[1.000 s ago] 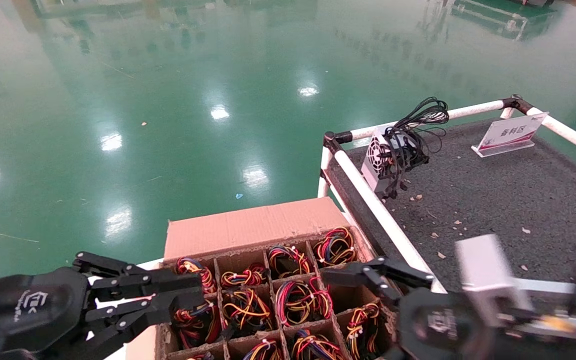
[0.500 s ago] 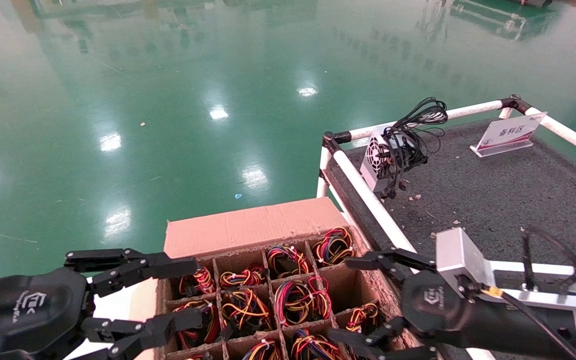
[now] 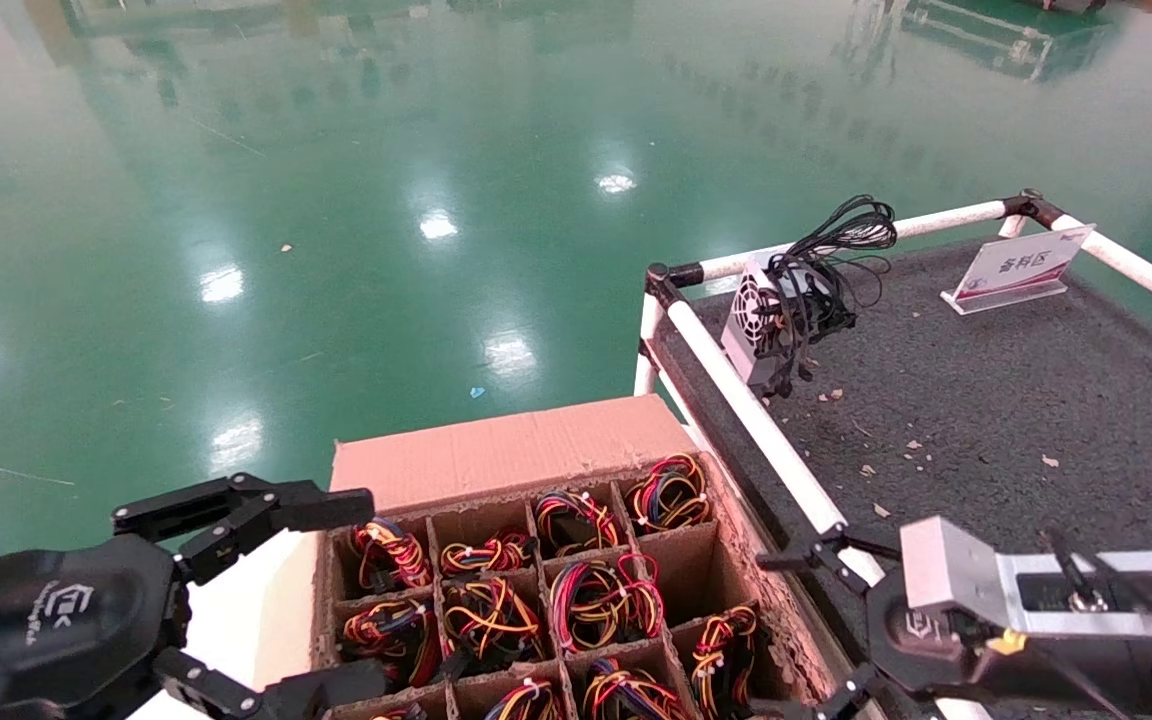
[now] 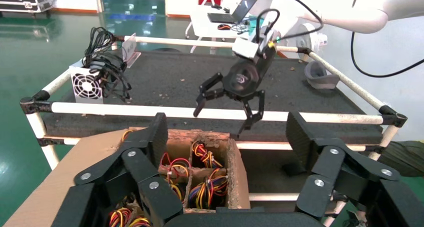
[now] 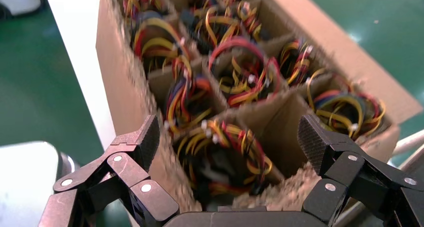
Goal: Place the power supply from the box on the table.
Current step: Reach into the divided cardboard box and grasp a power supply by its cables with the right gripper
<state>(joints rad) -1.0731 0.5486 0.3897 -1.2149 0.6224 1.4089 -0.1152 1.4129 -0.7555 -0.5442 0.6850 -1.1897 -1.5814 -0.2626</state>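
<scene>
Since a second ago: left hand (image 3: 321,590) opened wide, now spread over the box's (image 3: 496,455) left edge; right hand (image 3: 816,625) drawn back from above the cells toward the white rail (image 3: 756,420), fingers likewise spread, gripping nothing. Power supplies (image 3: 596,595) packed in the divider cells, only red, yellow, orange, blue and black wire bundles showing from above; metal bodies hidden in the head view. One cell on the right side, next to the rail, apparently empty. Right wrist view: both open fingers (image 5: 132,147) straddling the box's (image 5: 120,92) frayed near corner, wire bundles (image 5: 240,79) directly below, detail of the ragged cardboard rim also visible from the head. Left wrist view: box (image 4: 65,182) below the left hand's own spread fingers (image 4: 150,152), right hand (image 4: 227,109) hanging open beyond, over the rail (image 4: 130,108) of the dark speckled surface (image 4: 165,77). Silver unit (image 3: 758,322) with round fan grille and black cables upright at the surface's (image 3: 986,400) far left corner, well apart from the box. Small tilted sign (image 3: 1021,268) further right on the surface, lettering 备料区. Logo mark on each hand's black housing, not readable.
</scene>
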